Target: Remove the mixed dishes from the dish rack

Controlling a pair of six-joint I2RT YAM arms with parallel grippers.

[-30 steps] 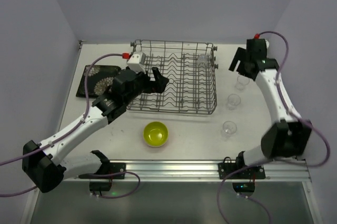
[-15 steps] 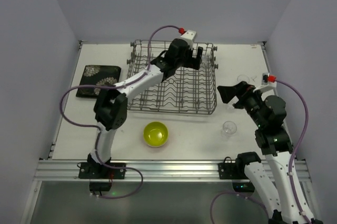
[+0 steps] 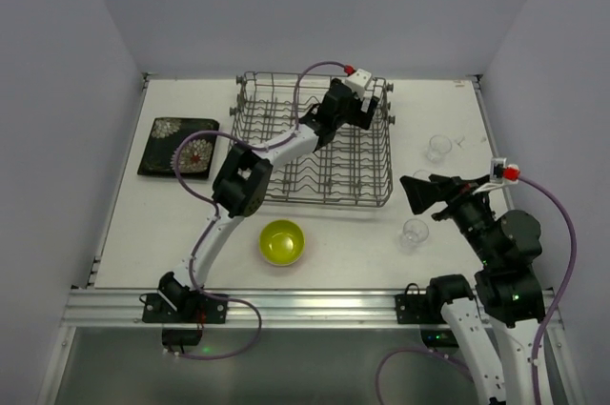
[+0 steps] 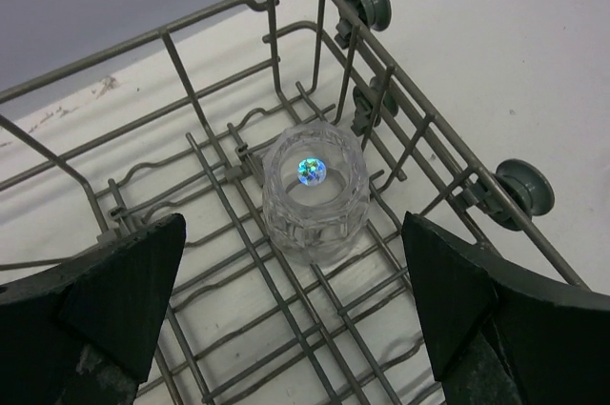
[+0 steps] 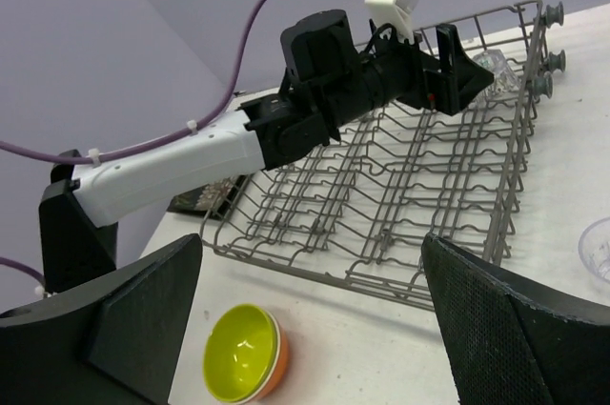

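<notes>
The small clear glass [image 4: 313, 193] stands in the far right corner of the grey wire dish rack [image 4: 522, 186]. The left gripper [image 4: 293, 224] hangs above it, jaws wide. Best to descend centred (wires crowd both sides), close gently, lift straight. The right gripper [image 5: 313, 243] has jaws wide, empty.

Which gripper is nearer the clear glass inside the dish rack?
Left. The left gripper hovers open above the glass; the right gripper sits outside the rack, to its right.

The left pincer [image 3: 370, 108] is swinging from the dish rack's [image 3: 315, 199] left side over to its far right corner, above a glass [image 4: 313, 197]. The right pincer [image 3: 412, 197] is retreating from the desk's [image 3: 143, 224] far edge, nearer its base.
</notes>
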